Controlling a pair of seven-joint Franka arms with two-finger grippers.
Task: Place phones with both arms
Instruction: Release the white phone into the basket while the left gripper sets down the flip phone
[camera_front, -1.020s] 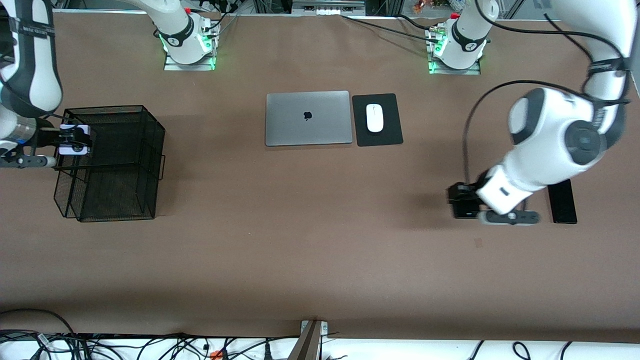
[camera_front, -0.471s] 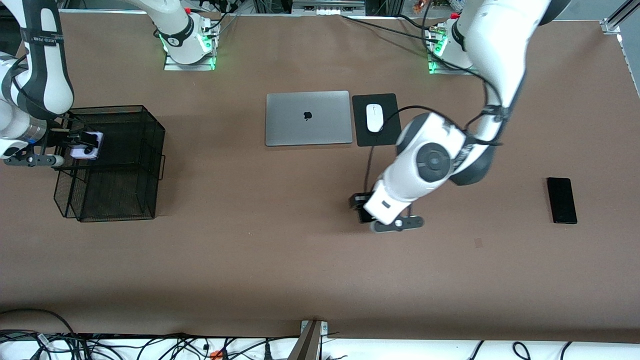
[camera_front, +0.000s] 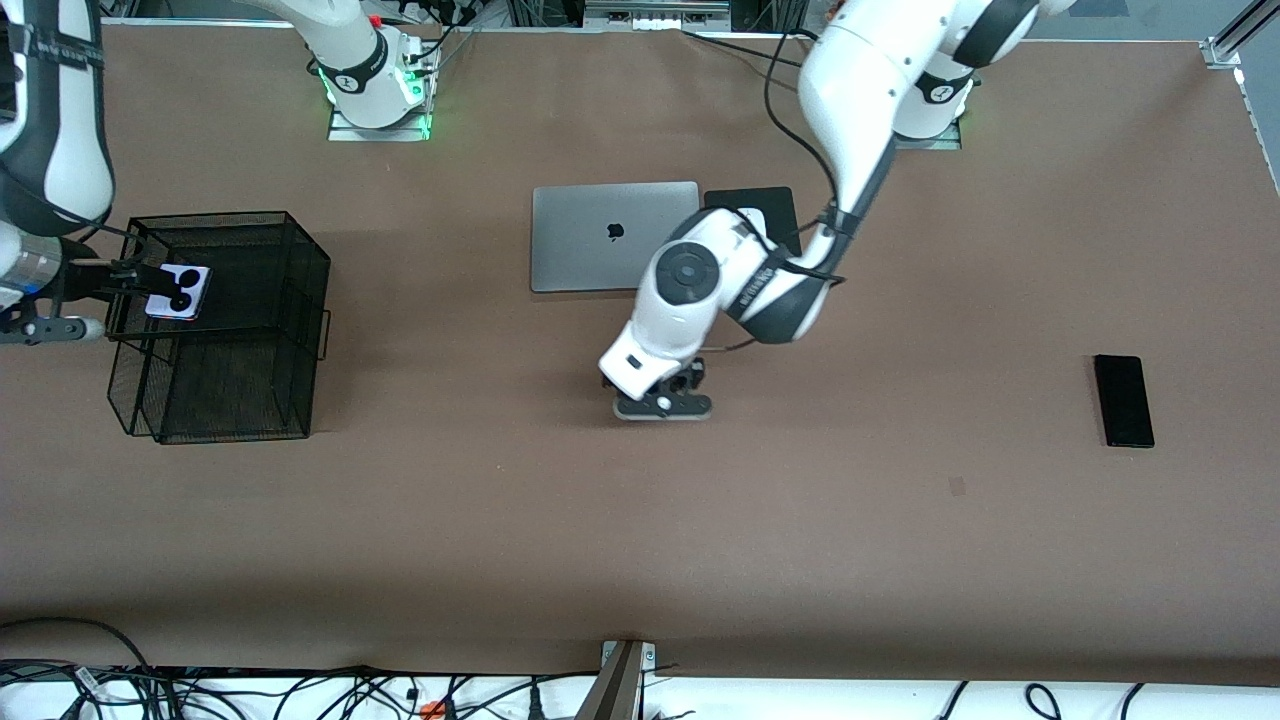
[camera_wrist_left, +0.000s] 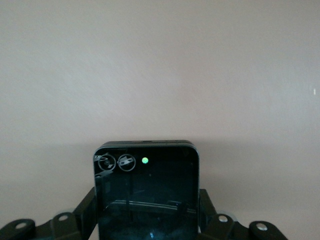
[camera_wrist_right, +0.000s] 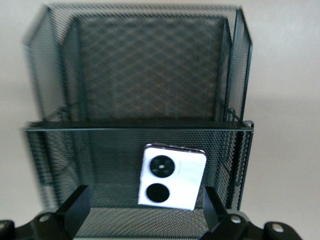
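Right hand (camera_front: 120, 287): at the rim of the black mesh basket (camera_front: 290, 300), at the right arm's end of the tabletop (camera_front: 640, 520). In the right wrist view its fingers (camera_wrist_right: 75, 207) stand spread, well clear of the lilac phone (camera_wrist_right: 172, 183) on both sides, so I judge the phone released into the basket.
Lilac phone: inside the basket, in the compartment nearest that hand, camera circles up.
Left hand (camera_front: 665, 398): over bare tabletop, nearer the front camera than the laptop (camera_front: 600, 235). It pinches the small black phone (camera_wrist_left: 146, 192) by its side edges, lenses facing the camera. The grip looks suited to carrying it level toward the basket.
Long black phone (camera_front: 1124, 400): lies flat at the left arm's end of the tabletop, untouched, well apart from both hands.
Hidden: the left arm covers most of the mouse pad (camera_front: 770, 205). In the front view the black phone cannot be made out under the wrist. The basket's inner dividers blur through the mesh.
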